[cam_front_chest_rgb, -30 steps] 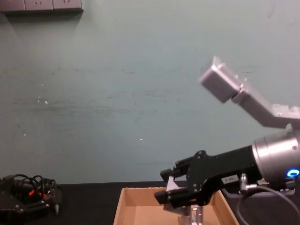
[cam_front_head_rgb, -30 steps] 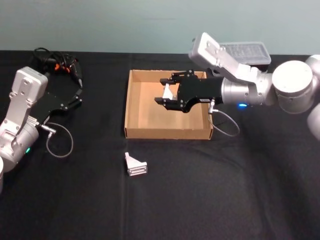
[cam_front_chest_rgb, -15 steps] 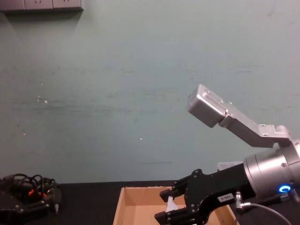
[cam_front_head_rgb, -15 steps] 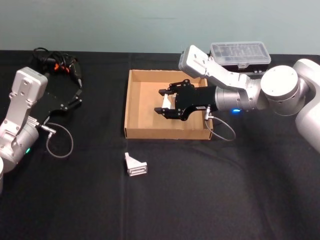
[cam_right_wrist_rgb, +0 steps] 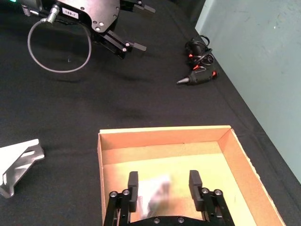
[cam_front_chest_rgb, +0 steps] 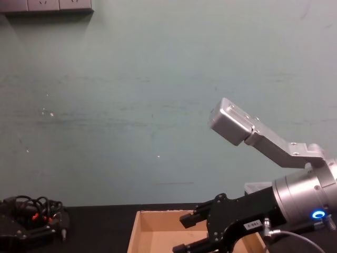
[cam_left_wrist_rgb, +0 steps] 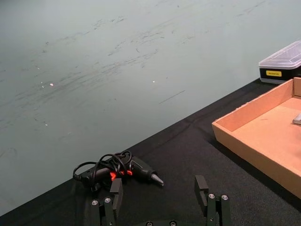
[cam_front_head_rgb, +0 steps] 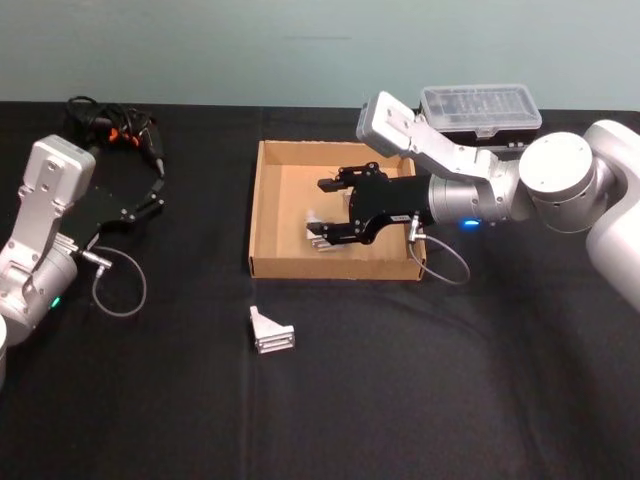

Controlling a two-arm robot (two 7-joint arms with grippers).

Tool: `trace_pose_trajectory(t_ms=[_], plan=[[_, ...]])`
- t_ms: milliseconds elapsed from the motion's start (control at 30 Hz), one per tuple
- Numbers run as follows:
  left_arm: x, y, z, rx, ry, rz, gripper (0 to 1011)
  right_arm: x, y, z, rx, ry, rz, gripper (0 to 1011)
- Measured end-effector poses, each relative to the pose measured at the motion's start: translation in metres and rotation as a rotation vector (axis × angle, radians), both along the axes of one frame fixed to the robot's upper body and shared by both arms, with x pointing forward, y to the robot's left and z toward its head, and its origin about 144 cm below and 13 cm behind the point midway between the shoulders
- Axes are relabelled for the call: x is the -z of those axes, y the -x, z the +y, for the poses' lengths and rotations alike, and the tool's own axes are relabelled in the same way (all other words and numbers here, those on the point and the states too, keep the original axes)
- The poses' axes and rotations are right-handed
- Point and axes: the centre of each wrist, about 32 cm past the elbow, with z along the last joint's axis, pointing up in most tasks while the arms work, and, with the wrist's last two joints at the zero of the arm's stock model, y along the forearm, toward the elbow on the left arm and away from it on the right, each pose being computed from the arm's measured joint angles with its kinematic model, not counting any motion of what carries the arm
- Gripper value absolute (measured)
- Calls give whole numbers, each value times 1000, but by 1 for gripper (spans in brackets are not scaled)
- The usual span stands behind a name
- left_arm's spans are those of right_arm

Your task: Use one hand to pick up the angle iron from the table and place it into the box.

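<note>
My right gripper [cam_front_head_rgb: 322, 212] hovers over the tan cardboard box [cam_front_head_rgb: 268, 215], open. Below it, a pale metal angle iron [cam_front_head_rgb: 316, 230] lies low inside the box, motion-blurred. The right wrist view shows that angle iron [cam_right_wrist_rgb: 153, 193] as a blur between the spread fingers [cam_right_wrist_rgb: 133, 181] above the box floor [cam_right_wrist_rgb: 188, 162]. In the chest view the right gripper [cam_front_chest_rgb: 181, 233] hangs over the box [cam_front_chest_rgb: 152, 234]. A second angle iron [cam_front_head_rgb: 270, 330] lies on the black table [cam_front_head_rgb: 400, 380] in front of the box. My left gripper [cam_front_head_rgb: 148, 197] rests open at the far left.
A black case with a clear lid [cam_front_head_rgb: 482, 105] stands behind the box at the right. A black glue gun with coiled cable [cam_front_head_rgb: 115, 130] lies at the back left. A grey cable loop [cam_front_head_rgb: 120, 285] hangs by the left arm.
The right gripper opened and let go of the angle iron, which dropped from between the fingers towards the box floor. The left arm stayed put.
</note>
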Motion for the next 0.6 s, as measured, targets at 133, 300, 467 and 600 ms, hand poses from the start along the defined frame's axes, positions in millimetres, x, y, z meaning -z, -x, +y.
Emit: trace_pose_trajectory(t_ms=[133, 300, 467, 600], plan=[[0, 0, 0, 0, 0, 0, 1000, 1, 0, -1, 1, 3, 2, 789], [0, 0, 0, 0, 0, 0, 1000, -1, 2, -4, 5, -4, -3, 925], [0, 0, 0, 0, 0, 0, 1000, -6, 5, -10, 9, -21, -15, 1000], [0, 0, 0, 0, 0, 0, 1000, -14, 9, -15, -1, -40, -21, 1000]])
